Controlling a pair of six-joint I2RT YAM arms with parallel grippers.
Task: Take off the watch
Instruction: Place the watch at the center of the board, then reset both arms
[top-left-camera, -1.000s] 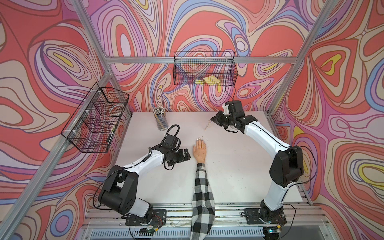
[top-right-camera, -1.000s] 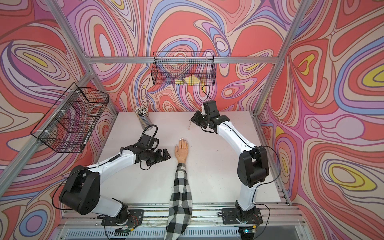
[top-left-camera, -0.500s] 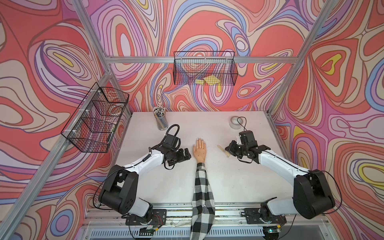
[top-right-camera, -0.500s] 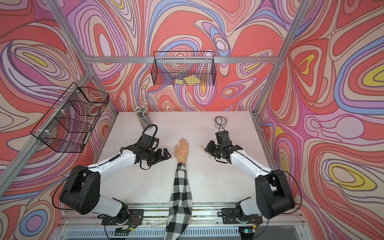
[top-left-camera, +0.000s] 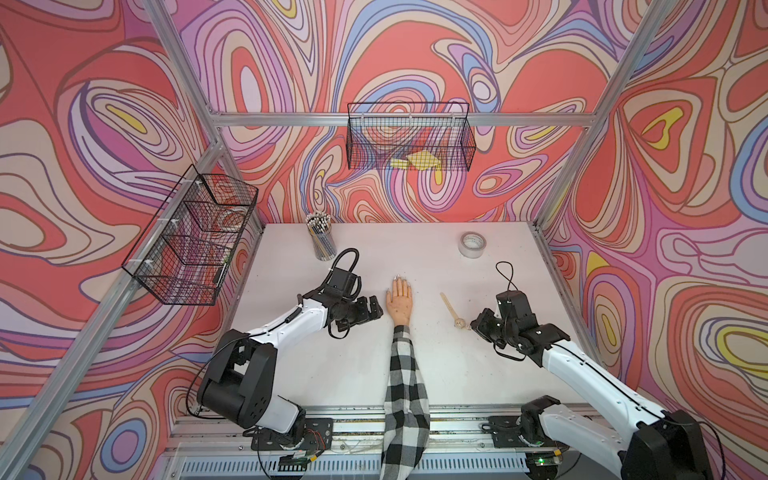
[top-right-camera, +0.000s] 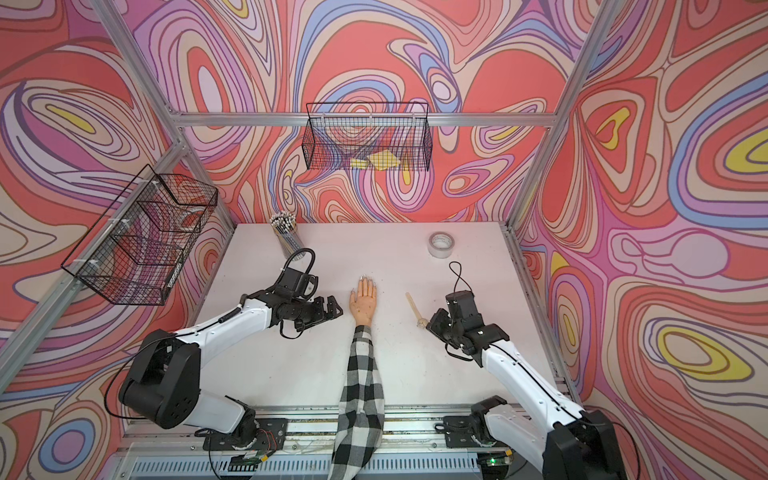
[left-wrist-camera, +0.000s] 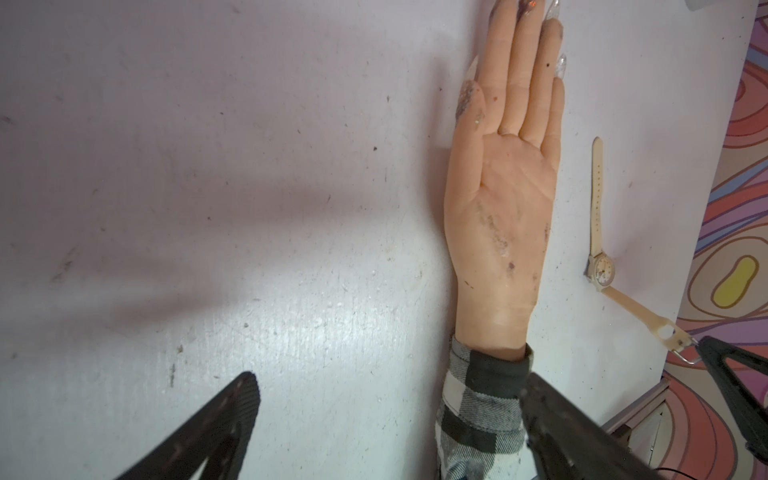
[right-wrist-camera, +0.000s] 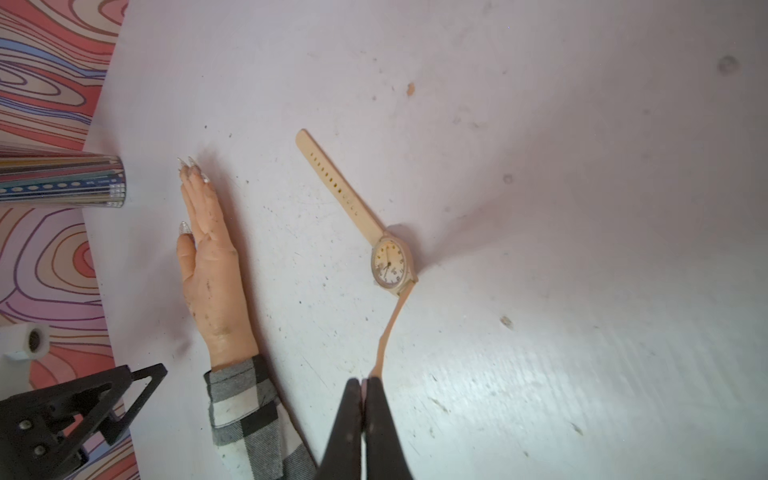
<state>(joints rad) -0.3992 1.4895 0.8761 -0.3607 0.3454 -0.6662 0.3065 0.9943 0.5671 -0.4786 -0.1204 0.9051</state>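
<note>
The watch, with a round pale dial and a beige strap, lies stretched out on the white table to the right of the mannequin hand; it is off the wrist. My right gripper is shut on the buckle end of the strap, which rises from the dial to the jaws. In both top views the watch reaches away from the right gripper. My left gripper stands open just left of the hand, by the plaid sleeve cuff, holding nothing.
A roll of clear tape sits at the back right of the table. A cup of pencils stands at the back left. Wire baskets hang on the back wall and the left wall.
My right arm has swung from the back of the table to the front right, carrying the watch by its strap. The left arm has not moved.
</note>
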